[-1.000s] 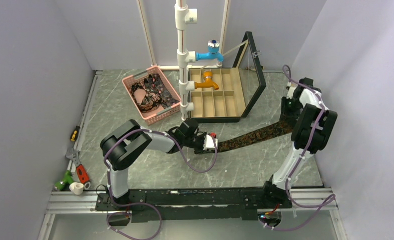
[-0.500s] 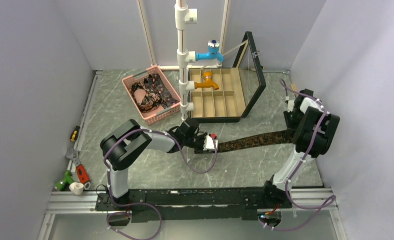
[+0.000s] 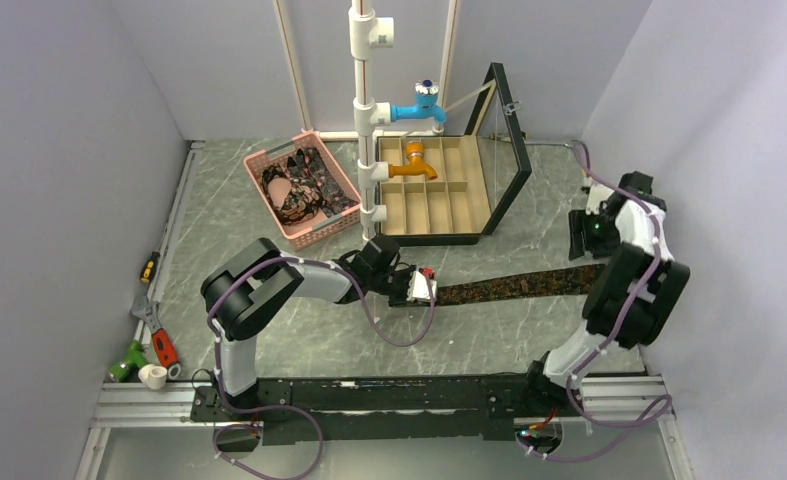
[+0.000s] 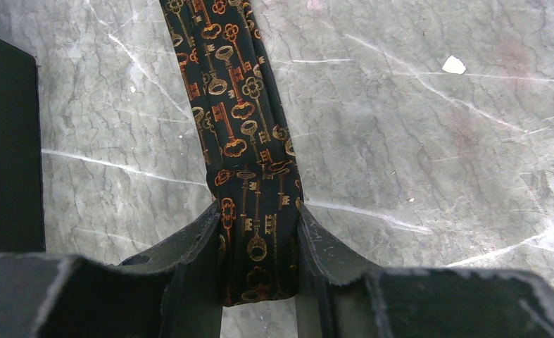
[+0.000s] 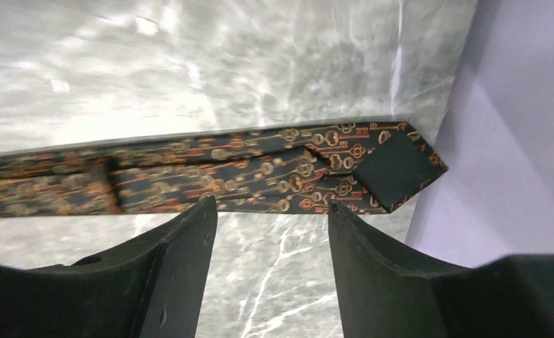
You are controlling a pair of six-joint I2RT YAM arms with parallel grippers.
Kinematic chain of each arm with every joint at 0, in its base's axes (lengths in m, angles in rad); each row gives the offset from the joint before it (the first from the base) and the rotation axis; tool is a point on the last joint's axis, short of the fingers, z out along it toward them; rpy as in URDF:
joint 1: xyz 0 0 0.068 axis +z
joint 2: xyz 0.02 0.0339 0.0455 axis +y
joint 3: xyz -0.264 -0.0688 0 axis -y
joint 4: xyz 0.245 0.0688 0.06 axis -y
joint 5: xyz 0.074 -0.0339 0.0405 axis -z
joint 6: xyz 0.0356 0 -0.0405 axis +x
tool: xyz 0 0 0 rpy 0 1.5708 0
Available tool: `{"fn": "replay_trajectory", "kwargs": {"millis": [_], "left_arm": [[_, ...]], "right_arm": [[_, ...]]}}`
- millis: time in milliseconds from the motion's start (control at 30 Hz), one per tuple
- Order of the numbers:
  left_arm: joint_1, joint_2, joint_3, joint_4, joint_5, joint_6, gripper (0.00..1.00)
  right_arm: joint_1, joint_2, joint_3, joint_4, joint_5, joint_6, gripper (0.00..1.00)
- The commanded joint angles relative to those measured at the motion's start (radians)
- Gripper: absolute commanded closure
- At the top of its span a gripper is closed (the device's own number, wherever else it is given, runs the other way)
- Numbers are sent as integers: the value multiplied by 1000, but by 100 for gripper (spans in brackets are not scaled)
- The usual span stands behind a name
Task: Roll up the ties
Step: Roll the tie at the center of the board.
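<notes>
The key-patterned necktie lies stretched nearly straight across the counter, its narrow end pinched flat between the fingers of the left gripper and its wide pointed end resting close to the right wall. By the dark lining showing at the tip, it seems to lie back face up. The right gripper hangs above that wide end with its fingers spread and nothing between them. The strip looks ready for rolling, and the roll probably starts from the pinched narrow end. To do it well, the left wrist should turn over tightly so the first fold lands squarely on the strip, edges matched, since a skewed first turn would cone out as the coil grows. The fabric is thin and limp, so it will sag or twist if lifted far; keeping it low on the counter should help. The right gripper would serve best by pressing or lightly holding the wide end so the length stays taut and straight. More ties wait in the pink mesh basket, and the compartment box behind stands with its lid up, a likely home for finished rolls.
</notes>
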Motion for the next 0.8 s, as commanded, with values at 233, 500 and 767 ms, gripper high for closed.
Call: {"fn": "replay_trajectory", "kwargs": {"millis": [233, 500, 767], "left_arm": [[-12, 83, -74, -257, -71, 25, 94], [-12, 89, -73, -258, -69, 19, 94], [-13, 87, -80, -252, -65, 13, 94]], "right_arm": [[-2, -456, -42, 5, -706, 327, 0], [265, -645, -381, 347, -817, 727, 18], [494, -708, -731, 668, -590, 1101, 41]]}}
